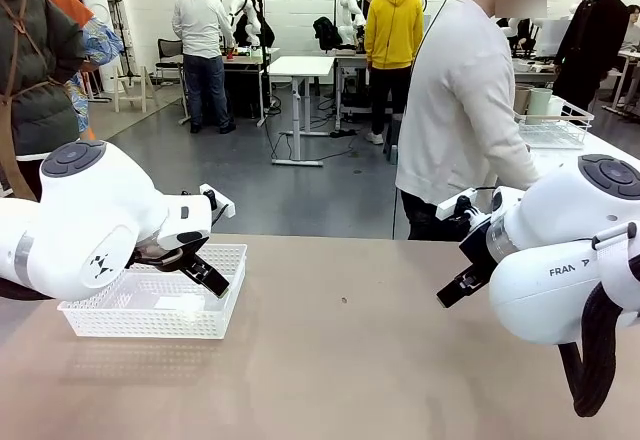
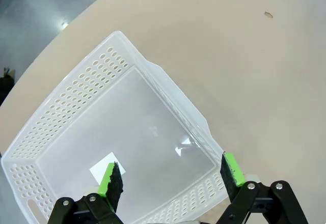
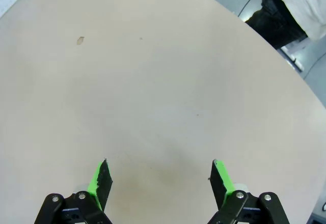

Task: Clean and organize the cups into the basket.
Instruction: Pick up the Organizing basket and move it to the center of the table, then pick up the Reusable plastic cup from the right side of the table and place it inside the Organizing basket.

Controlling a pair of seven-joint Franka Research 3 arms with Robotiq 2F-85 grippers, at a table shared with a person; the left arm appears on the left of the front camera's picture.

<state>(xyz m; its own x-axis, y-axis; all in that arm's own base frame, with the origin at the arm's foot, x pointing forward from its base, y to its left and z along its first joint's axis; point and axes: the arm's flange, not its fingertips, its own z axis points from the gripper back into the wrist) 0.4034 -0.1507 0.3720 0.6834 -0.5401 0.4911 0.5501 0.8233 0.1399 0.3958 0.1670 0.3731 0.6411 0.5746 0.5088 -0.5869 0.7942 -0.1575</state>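
You have the basket (image 1: 140, 322) (image 2: 76, 91) on the table (image 1: 340, 360) — white, shallow, lattice-walled, with a white slip (image 2: 103, 165) on its floor. The left gripper (image 1: 203, 268) (image 2: 170, 175) hangs over it, tilted down, jaws spread, holding nothing. The right gripper (image 1: 460, 285) (image 3: 159, 175) — well right of the basket — is likewise spread.

Tan table (image 1: 340, 360) had a tiny dark speck (image 1: 344, 300) near its middle. A person in a white top (image 1: 460, 100) stood side-on at the far edge, near a white wire basket (image 1: 555, 132) off to the right. Way back, someone in a yellow hoodie (image 1: 393, 30) faced away.
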